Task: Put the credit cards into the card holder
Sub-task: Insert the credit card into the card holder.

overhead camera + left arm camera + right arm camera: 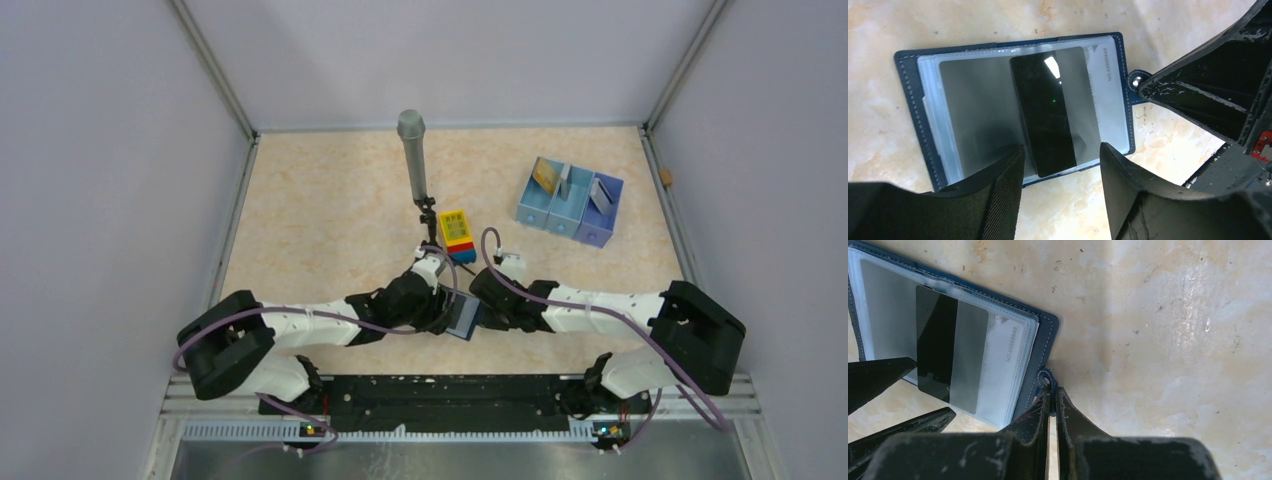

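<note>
Bright, even overhead light, a glare spot on the card, soft shadows, blurred foreground.

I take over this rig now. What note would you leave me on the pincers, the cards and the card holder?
Left pincer: open, astride the near end of a grey dark-striped card.
Right pincer: shut on the card holder's snap tab, holder open on the table.
Done: that card lies in the clear sleeve, perhaps not fully seated.
To do: a gold card and a pale card stand in the blue tray.
</note>
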Controlling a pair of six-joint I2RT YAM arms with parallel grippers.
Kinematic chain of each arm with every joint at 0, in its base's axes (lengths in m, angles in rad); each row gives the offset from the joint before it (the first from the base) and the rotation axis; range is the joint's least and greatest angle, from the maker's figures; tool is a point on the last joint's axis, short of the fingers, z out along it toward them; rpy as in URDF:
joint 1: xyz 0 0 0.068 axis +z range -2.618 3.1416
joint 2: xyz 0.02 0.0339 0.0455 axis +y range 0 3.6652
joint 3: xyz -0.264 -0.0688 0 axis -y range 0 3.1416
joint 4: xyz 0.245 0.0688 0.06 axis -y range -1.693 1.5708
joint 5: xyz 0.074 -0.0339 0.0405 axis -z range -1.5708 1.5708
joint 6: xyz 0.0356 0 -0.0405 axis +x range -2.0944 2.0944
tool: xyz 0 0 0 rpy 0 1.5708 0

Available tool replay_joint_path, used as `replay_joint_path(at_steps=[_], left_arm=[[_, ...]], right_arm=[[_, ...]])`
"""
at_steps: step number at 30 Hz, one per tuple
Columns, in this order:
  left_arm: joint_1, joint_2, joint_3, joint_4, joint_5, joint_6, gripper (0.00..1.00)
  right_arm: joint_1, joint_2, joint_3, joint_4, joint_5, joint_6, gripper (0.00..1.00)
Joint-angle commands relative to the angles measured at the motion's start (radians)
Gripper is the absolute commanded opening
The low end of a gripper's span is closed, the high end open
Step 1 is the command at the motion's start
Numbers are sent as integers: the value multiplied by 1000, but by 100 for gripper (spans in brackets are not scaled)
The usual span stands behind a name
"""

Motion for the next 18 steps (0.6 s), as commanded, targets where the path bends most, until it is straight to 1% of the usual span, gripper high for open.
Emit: replay_joint_path(at_steps=[1, 3, 6, 18], left_arm=[[1, 58, 4, 45, 74, 2, 57], [1, 73, 3, 68, 117, -4, 54], [1, 85, 5, 92, 141, -7, 52], [-2, 105, 16, 138, 156, -12, 49]], right_arm=[[6, -25, -6, -5, 30, 4, 0], [6, -24, -6, -4, 30, 4, 0], [6, -24, -7, -3, 30, 3, 0], [5, -22, -14, 2, 32, 7, 0]])
